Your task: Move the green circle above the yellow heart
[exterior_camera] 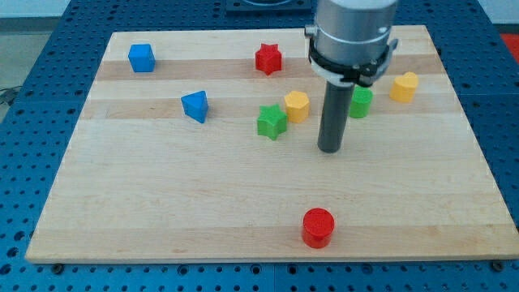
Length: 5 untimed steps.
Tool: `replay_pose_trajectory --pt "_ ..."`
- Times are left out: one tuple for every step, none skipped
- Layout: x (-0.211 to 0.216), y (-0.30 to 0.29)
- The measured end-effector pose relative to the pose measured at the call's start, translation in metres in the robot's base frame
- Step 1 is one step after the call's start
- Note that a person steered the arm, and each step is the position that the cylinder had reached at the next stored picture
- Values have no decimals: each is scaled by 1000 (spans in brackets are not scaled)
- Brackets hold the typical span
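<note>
1. My tip (328, 149) sits on the wooden counter (162, 211), a bit right of the middle, at the bottom of the dark rod hanging from the grey arm (353, 36).
2. No jaws on this rig, just the rod, so nothing is open, shut or holding anything.
3. The green circle (361, 101) is up and to the right of my tip, partly hidden behind the rod. I can't quite make out its shape, and I can't tell if the rod touches it.
4. There are two yellow blocks. One yellow block (297, 106) is left of the rod, near the middle of the counter. The other yellow block (404, 86) is further toward the view's right, just past the green circle. The one further right is the heart.
5. A green star (272, 122) sits right beside the middle yellow block, on its lower left, pretty much touching it.
6. A red star (268, 58) is near the view's top, above that pair.
7. A blue cube (141, 57) is at the top left, and a blue triangle-ish block (195, 106) sits below and right of it.
8. A red cylinder (318, 227) is all alone near the view's bottom edge, well apart from everything, roughly below my tip.
</note>
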<state>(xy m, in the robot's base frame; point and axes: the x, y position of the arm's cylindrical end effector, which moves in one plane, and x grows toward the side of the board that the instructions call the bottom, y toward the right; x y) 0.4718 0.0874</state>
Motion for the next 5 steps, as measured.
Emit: replay_pose_trajectory --pt "-50 27" --pt "-107 41" --pt "-118 42" --pt "-130 53" --pt "-86 34"
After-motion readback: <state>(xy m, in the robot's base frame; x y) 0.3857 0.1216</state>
